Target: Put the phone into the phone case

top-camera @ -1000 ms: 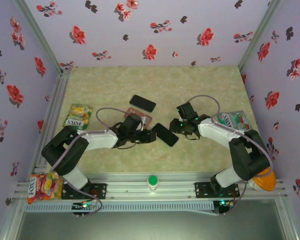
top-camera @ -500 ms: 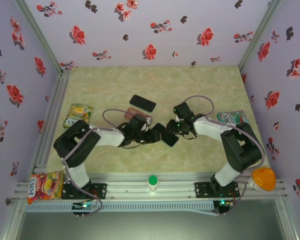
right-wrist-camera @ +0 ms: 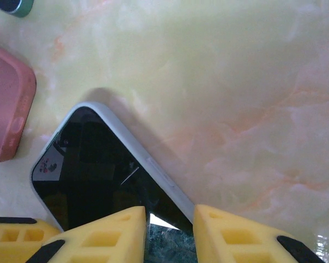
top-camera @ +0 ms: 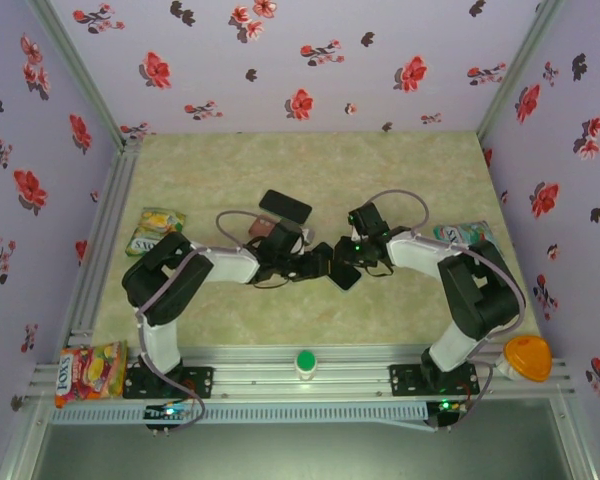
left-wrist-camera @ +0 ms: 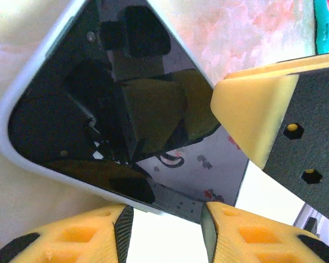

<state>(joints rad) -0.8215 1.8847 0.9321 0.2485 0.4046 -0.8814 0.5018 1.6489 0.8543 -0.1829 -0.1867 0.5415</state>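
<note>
L gripper [left-wrist-camera: 164, 219] part open at edge of black white-rimmed phone [right-wrist-camera: 93, 175]; R gripper [right-wrist-camera: 170, 219] has moved in, narrowing on its end, grip unclear, so prob. pickup before pink rubbery case [right-wrist-camera: 5, 104].

Gleams glossy black across the glass of the phone [right-wrist-camera: 98, 175], rimmed in smooth pale satin trim. Looks matt on the pink phone case [right-wrist-camera: 5, 104]. Shines faintly over the smooth marble-patterned table [right-wrist-camera: 236, 82]. Shows matt yellow foam on the finger pads [left-wrist-camera: 252, 109], backed by dull dark plastic.
</note>
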